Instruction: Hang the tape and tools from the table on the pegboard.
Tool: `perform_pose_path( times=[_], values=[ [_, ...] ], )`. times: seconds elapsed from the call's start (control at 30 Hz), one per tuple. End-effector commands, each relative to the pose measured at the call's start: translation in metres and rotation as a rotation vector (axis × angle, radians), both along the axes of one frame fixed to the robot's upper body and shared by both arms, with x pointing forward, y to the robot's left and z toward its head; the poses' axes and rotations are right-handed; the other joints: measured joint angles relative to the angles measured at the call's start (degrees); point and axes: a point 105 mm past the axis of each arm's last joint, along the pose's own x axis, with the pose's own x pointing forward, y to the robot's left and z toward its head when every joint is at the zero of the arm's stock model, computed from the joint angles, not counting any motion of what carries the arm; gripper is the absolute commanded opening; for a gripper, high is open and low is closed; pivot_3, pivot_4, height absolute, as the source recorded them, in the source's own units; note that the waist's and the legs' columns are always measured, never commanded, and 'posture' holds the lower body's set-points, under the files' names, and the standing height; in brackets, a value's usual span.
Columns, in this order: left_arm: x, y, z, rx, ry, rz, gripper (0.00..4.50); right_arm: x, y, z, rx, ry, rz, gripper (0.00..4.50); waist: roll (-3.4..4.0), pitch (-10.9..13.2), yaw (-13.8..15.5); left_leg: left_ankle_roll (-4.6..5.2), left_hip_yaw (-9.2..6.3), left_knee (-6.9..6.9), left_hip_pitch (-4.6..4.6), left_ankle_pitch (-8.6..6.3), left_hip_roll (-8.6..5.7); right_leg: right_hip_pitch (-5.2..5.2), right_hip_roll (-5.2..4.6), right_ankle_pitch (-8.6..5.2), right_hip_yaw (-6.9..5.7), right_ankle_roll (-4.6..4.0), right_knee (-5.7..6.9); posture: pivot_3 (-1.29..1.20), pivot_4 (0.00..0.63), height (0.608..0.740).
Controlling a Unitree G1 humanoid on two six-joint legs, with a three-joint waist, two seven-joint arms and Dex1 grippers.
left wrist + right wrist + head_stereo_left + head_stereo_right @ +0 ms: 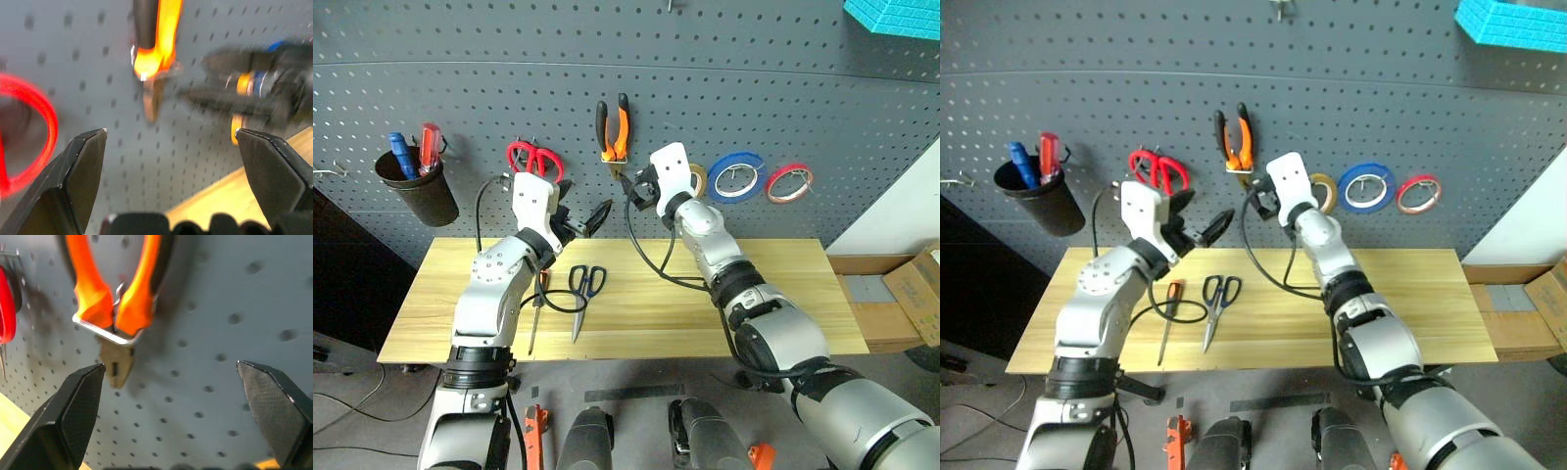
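Scissors (583, 292) and screwdriver (537, 311) lie on table (783, 294) below hung pliers (613, 129).

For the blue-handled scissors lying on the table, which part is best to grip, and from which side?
Probably grip the blue-handled scissors from above at the pivot, below the finger loops. They lie flat on the table, blades toward the near edge, so only a top approach suits; the screwdriver lies close alongside.

The right arm hides most of the yellow roll (698, 179).
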Motion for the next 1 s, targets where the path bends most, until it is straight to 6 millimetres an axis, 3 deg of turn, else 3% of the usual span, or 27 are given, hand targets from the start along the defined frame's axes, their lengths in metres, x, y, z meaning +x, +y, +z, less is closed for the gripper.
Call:
perform_pose_path(
  times=[0.03,0.1,0.2,0.37,0.6,0.8,1.0],
  values=[
    [-0.013,0.001,-0.003,-0.012,0.005,0.032,4.50,-0.028,-0.011,0.040,0.034,-0.101,0.070,4.46,0.00,0.0,-0.1,0.00,-0.01,0.00,-0.07,0.00,0.00,-0.04,-0.01,0.00,0.01,0.01,-0.01,0.04,0.178,0.740],
    [-0.024,0.000,-0.022,0.004,0.057,0.057,4.50,-0.058,-0.008,0.043,0.066,-0.086,0.198,4.46,0.02,0.0,-0.2,0.00,-0.07,0.00,-0.21,-0.01,0.02,-0.11,-0.03,-0.03,0.02,0.05,-0.05,0.03,0.173,0.740],
    [-0.038,0.006,-0.050,0.005,0.129,0.126,4.50,-0.100,0.000,0.030,0.053,-0.009,0.395,4.46,0.05,0.0,-0.6,0.01,-0.29,-0.03,-0.32,-0.03,0.04,-0.21,-0.14,-0.08,0.02,0.12,-0.09,0.02,0.165,0.740],
    [-0.056,0.009,-0.111,0.002,0.323,0.290,4.50,-0.138,-0.009,-0.022,-0.113,0.144,0.539,4.46,0.09,-0.1,-0.7,0.02,-0.55,0.03,-0.12,-0.02,-0.09,0.05,-0.06,-0.20,-0.07,0.18,-0.15,0.03,0.163,0.740],
    [-0.071,0.018,-0.166,0.025,0.507,0.412,4.50,-0.184,-0.023,-0.109,-0.396,0.281,0.738,4.46,0.22,-0.2,-0.2,0.11,-0.24,0.07,0.06,0.03,-0.19,0.38,0.23,-0.31,-0.18,0.41,-0.52,0.04,0.177,0.740],
    [-0.078,0.033,-0.195,0.065,0.612,0.450,4.50,-0.195,-0.020,-0.152,-0.453,0.343,0.789,4.46,0.22,-0.2,-0.6,0.11,-0.05,-0.04,0.20,0.02,-0.04,0.34,0.41,-0.32,-0.03,0.39,-0.50,0.05,0.198,0.740],
    [-0.067,0.039,-0.205,0.112,0.656,0.447,4.50,-0.180,-0.014,-0.152,-0.438,0.306,0.750,4.46,0.21,-0.2,-0.2,0.11,-0.01,-0.02,0.23,0.02,-0.05,0.37,0.41,-0.32,-0.01,0.39,-0.51,0.05,0.206,0.740]
  ],
)
